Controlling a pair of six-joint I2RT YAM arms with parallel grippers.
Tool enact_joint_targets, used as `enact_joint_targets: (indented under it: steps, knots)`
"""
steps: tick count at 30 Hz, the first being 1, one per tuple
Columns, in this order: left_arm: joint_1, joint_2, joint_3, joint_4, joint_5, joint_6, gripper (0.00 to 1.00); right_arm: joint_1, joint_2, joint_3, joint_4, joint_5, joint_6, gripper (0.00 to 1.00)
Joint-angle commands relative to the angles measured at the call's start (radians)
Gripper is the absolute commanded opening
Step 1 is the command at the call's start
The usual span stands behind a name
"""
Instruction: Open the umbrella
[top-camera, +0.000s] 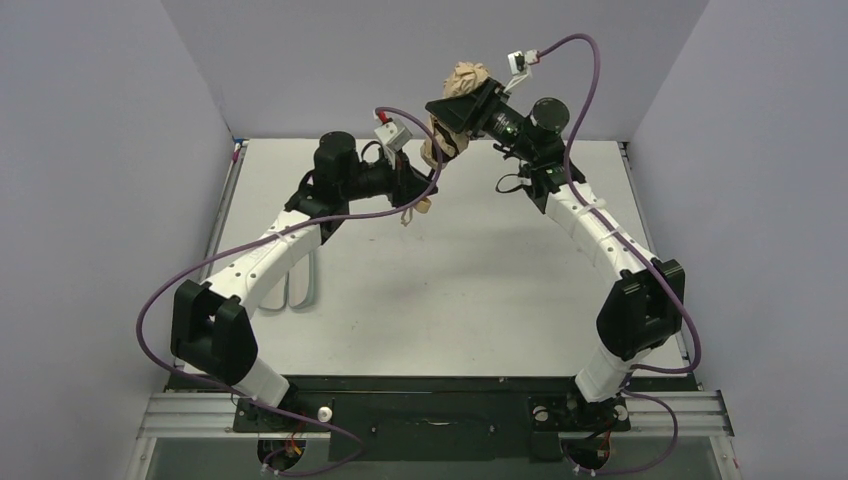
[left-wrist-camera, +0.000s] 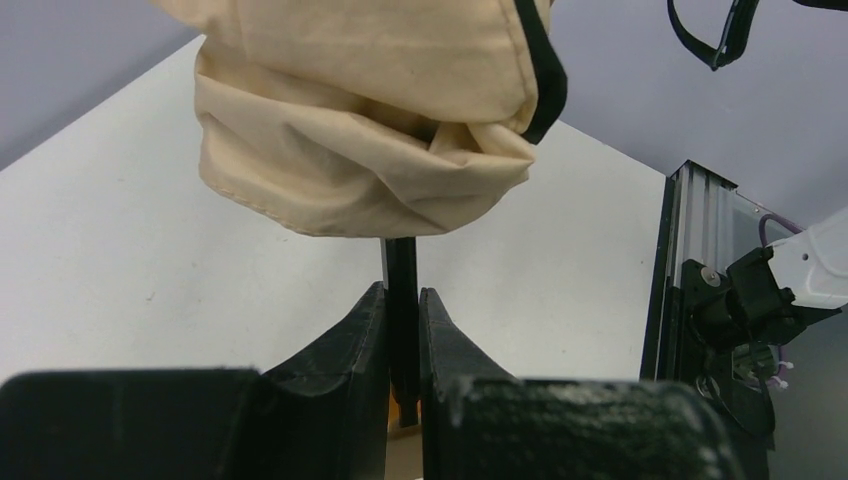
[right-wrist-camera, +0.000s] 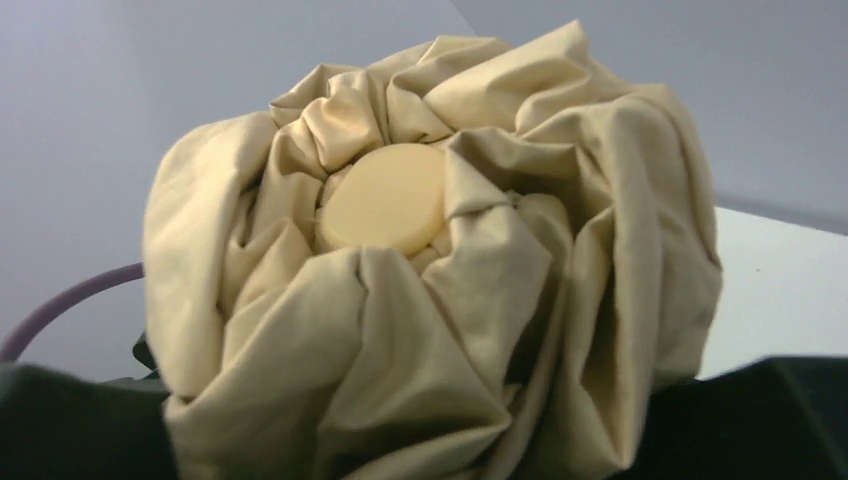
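The umbrella (top-camera: 467, 80) is held up in the air at the back of the table, its tan canopy still bunched and folded. My left gripper (top-camera: 418, 178) is shut on the thin black shaft (left-wrist-camera: 400, 265) just below the canopy (left-wrist-camera: 370, 130), with the fingers (left-wrist-camera: 350, 340) pressed on either side. The small tan handle and strap (top-camera: 415, 210) hang below it. My right gripper (top-camera: 468, 110) grips the upper canopy; in the right wrist view the bunched fabric (right-wrist-camera: 430, 300) and its round tan cap (right-wrist-camera: 385, 200) fill the frame and hide the fingertips.
A pale grey-green sleeve (top-camera: 300, 282) lies flat on the white table (top-camera: 470, 300) by the left arm. Grey walls close the back and sides. A metal frame rail (left-wrist-camera: 680, 260) runs along the table's right edge. A black strap loop (top-camera: 510, 185) hangs from the right arm.
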Motion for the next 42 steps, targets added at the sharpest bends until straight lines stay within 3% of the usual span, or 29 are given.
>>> enact_joint_targets:
  steps: [1, 5, 6, 8, 10, 15, 19, 22, 25, 29, 35, 42]
  knots:
    - [-0.003, -0.009, 0.117, -0.020, 0.065, 0.086, 0.00, 0.013, 0.002, 0.080, 0.091, 0.004, -0.009, 0.45]
    - [-0.003, 0.002, 0.133, -0.075, 0.070, 0.116, 0.00, 0.013, -0.011, 0.083, 0.087, 0.018, -0.026, 0.19]
    - [-0.002, 0.003, 0.134, -0.079, 0.070, 0.125, 0.00, 0.013, -0.015, 0.080, 0.087, 0.020, -0.028, 0.09]
    - [0.001, 0.002, 0.137, -0.112, 0.067, 0.142, 0.00, 0.013, -0.025, 0.076, 0.083, 0.027, -0.042, 0.00]
    - [0.005, 0.003, 0.141, -0.136, 0.049, 0.157, 0.03, 0.013, -0.036, 0.076, 0.078, 0.040, -0.058, 0.00]
    - [0.004, 0.023, 0.183, -0.231, -0.051, 0.219, 0.36, 0.014, -0.054, 0.087, 0.081, 0.064, -0.068, 0.00]
    - [-0.006, 0.046, 0.220, -0.301, -0.134, 0.258, 0.44, 0.017, -0.053, 0.093, 0.087, 0.070, -0.054, 0.00]
    - [-0.018, 0.055, 0.230, -0.343, -0.193, 0.295, 0.43, 0.023, -0.058, 0.097, 0.087, 0.072, -0.060, 0.00]
    - [-0.039, 0.062, 0.231, -0.434, -0.233, 0.386, 0.34, 0.024, -0.058, 0.118, 0.075, 0.075, -0.078, 0.00]
    - [-0.046, 0.068, 0.208, -0.528, -0.249, 0.456, 0.31, 0.022, -0.067, 0.144, 0.052, 0.089, -0.124, 0.00]
    - [-0.046, 0.059, 0.132, -0.578, -0.264, 0.519, 0.31, 0.017, -0.077, 0.166, 0.041, 0.101, -0.142, 0.00]
    - [-0.044, 0.046, 0.054, -0.594, -0.258, 0.546, 0.39, 0.001, -0.080, 0.187, 0.039, 0.110, -0.137, 0.00]
